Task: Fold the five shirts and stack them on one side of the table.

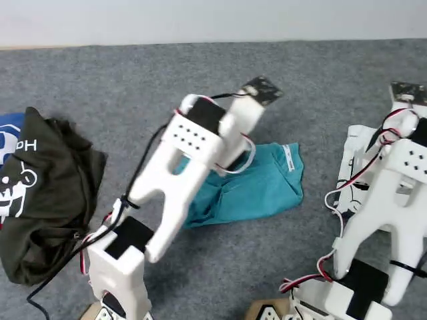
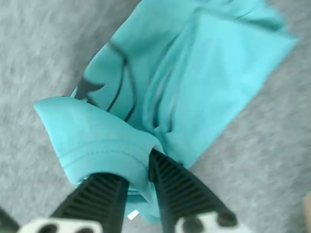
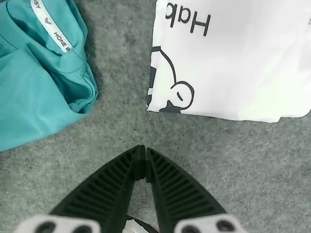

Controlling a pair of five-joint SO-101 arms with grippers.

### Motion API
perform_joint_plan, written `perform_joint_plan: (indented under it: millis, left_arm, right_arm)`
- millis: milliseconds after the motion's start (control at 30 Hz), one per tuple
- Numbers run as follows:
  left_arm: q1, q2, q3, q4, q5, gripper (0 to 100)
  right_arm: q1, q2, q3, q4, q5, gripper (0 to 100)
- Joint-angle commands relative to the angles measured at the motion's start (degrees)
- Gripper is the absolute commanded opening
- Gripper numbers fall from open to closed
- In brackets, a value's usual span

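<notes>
Your left gripper [image 2: 146, 162] has its jaws clamped on a stitched edge of the crumpled teal cotton shirt [image 2: 204, 73], which lies mid-table on the grey felt table cover [image 1: 100, 80]. The shirt's long axis runs across the table away from those jaws, with the labelled collar end toward your right gripper [image 3: 145, 151]. That gripper's jaws are together and empty, beside the folded white printed shirt [image 3: 233, 58].
</notes>
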Motion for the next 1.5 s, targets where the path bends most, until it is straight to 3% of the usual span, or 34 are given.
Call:
perform_joint_plan:
  millis: [0, 300, 1000, 1167, 1467]
  left_arm:
    - [2.5, 0.4, -6.7, 1.0, 3.0, 0]
    - [3.3, 18.7, -28.5, 1.8, 7.5, 0]
    - [9.7, 35.7, -48.5, 1.3, 11.9, 3]
    - [9.7, 35.5, -52.4, 1.7, 12.0, 19]
    - [7.3, 22.9, -44.8, 1.9, 10.9, 20]
  right_arm:
    - [0.7, -3.0, -0.5, 1.6, -0.1, 0.9]
    - [0.7, -3.0, -0.5, 1.7, -0.1, 0.9]
    - [0.7, -2.9, -0.5, 1.5, -0.1, 0.9]
    - [0.6, -2.9, -0.5, 1.5, -0.1, 0.9]
    - [-0.4, -3.0, -0.5, 1.6, -0.1, 1.0]
